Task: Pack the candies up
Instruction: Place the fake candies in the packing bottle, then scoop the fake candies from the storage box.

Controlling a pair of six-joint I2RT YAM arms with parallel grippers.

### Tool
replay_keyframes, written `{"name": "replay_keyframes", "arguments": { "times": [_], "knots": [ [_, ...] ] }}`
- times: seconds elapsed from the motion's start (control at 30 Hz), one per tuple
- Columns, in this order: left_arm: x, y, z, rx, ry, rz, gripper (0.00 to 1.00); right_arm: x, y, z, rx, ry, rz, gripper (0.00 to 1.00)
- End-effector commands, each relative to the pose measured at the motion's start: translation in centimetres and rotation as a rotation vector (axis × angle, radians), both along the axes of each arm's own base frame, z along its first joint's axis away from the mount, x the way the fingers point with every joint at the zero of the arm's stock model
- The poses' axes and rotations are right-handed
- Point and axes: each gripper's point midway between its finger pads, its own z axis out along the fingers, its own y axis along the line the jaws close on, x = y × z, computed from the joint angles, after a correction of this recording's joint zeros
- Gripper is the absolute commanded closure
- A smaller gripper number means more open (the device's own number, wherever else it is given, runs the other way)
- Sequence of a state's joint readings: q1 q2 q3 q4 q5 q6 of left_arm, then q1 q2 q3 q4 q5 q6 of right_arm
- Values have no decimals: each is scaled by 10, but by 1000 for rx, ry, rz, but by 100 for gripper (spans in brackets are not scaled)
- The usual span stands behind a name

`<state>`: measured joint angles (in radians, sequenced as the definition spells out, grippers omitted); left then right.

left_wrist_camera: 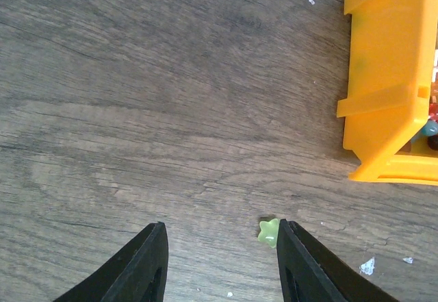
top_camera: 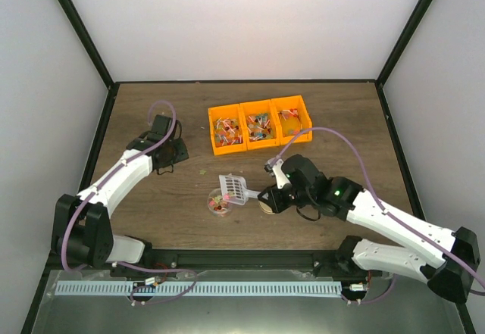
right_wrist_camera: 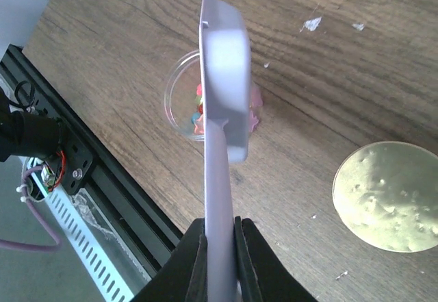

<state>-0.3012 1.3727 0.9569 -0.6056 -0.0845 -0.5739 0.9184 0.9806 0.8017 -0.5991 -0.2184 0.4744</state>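
Standing apart above the wood surface [left_wrist_camera: 137, 110], the left fingers [left_wrist_camera: 147, 264] have one loose green candy [left_wrist_camera: 268, 232] lying on the table well below them, while the right fingers [right_wrist_camera: 193, 268] clamp the handle of a scoop [right_wrist_camera: 224, 90] held over a clear cup [right_wrist_camera: 176, 93] holding more candies [right_wrist_camera: 197, 118].

Honestly, there's no text or numbers I can read anywhere. The orange bins [top_camera: 227, 151], scoop [right_wrist_camera: 222, 76] and gold lid [right_wrist_camera: 390, 196] look blank, and the candies [top_camera: 227, 131] are too tiny to tell.
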Motion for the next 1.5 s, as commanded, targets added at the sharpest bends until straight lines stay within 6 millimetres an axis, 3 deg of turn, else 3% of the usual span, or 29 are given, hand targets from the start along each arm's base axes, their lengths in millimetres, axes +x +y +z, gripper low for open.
{"name": "replay_keyframes", "arguments": {
  "times": [0.0, 0.43, 0.6, 0.67, 0.77, 0.9, 1.0, 1.17, 1.27, 1.37, 1.47],
  "knots": [
    [0, 0, 3, -24, -21, 10, 53, 8, 0, 24, -22, -79, -12, 99],
    [8, -4, 6, -36, -29, 6, 51, 8, 4, 29, -108, -123, -6, 99],
    [16, -7, 12, -46, -45, 9, 51, 18, 6, 58, -14, -152, -88, 99],
    [21, -10, 17, -54, -55, 11, 51, 28, 6, 71, 23, -153, -136, 99],
    [33, -19, 26, -72, -70, 4, 51, 60, -2, 92, 68, -141, -240, 99],
    [53, -39, 30, -84, -62, -32, 51, 93, 4, 115, 143, -165, -225, 99],
    [69, -48, 31, -93, -53, -45, 51, 109, 6, 122, 183, -158, -209, 99],
    [94, -59, 31, -87, -38, -66, 51, 140, -8, 108, 185, -104, -316, 99],
    [107, -66, 36, -92, -45, -74, 51, 169, -31, 98, 199, -12, -503, 99],
    [118, -69, 35, -67, -33, -64, 51, 190, -56, 102, 239, 27, -727, 99],
    [127, -75, 31, -21, -16, -54, 54, 202, -69, 101, 260, 111, -916, 99]
  ]
}}
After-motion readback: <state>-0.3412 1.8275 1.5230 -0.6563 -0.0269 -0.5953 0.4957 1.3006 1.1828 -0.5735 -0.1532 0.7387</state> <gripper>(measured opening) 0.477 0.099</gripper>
